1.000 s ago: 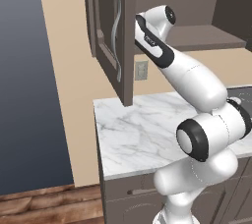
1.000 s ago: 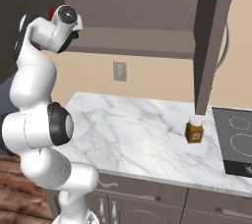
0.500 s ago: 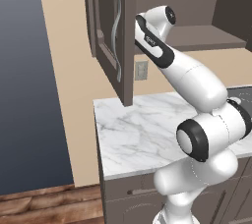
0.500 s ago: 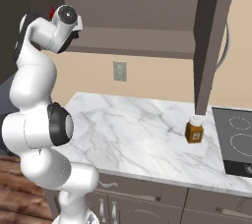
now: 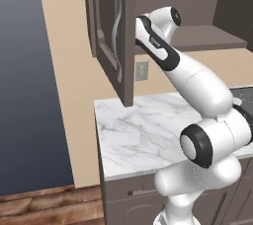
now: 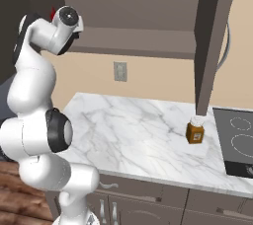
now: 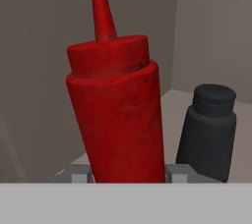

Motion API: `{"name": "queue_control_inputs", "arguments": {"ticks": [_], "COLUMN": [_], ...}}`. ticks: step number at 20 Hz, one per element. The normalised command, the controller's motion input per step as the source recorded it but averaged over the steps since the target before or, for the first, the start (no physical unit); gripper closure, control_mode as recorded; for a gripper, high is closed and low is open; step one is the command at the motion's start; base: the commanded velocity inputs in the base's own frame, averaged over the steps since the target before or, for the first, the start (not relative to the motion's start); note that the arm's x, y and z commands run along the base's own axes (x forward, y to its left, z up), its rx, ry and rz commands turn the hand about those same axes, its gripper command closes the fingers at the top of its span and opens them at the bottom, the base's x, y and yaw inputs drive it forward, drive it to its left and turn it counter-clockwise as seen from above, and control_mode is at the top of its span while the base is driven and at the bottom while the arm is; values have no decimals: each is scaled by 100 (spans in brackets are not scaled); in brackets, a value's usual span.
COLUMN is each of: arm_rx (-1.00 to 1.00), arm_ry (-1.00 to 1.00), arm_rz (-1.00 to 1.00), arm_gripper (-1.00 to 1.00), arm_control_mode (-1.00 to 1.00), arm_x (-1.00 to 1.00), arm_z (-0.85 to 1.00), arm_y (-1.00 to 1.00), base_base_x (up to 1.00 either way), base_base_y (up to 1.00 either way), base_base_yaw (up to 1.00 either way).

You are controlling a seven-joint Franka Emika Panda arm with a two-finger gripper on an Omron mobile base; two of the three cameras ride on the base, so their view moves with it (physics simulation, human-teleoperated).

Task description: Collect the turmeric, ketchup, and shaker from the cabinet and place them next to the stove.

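With the turmeric point(image 6: 195, 131) already on the counter point(image 6: 128, 135) beside the stove point(image 6: 239, 142), the gripper point(image 7: 129, 173) is clamped on the ketchup point(image 7: 118, 112) mid-frame inside the cabinet point(image 5: 116, 31), which next needs lifting clear of the black shaker point(image 7: 209, 129) at right.

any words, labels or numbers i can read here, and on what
None can be read.
turmeric jar: pale label, too small and blurred to read.
ketchup bottle: plain red, no text.
black shaker: no marking visible.
stove: burner rings only, no signs.
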Motion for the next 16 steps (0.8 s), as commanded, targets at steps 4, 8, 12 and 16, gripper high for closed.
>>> {"name": "queue_control_inputs", "arguments": {"ticks": [4, 8, 12, 16], "arm_rx": [1, 4, 4, 3], "arm_ry": [-10, -13, -14, -12], "arm_rz": [6, 5, 3, 3], "arm_gripper": [100, 100, 100, 100], "arm_control_mode": [-100, -100, -100, -100], "arm_x": [-70, -66, -69, -72], "arm_z": [-19, -1, 0, -1], "arm_y": [-53, -63, -69, -80], "base_base_x": [0, 0, 0, 0], "base_base_y": [0, 0, 0, 0], "base_base_yaw": [0, 0, 0, 0]}}
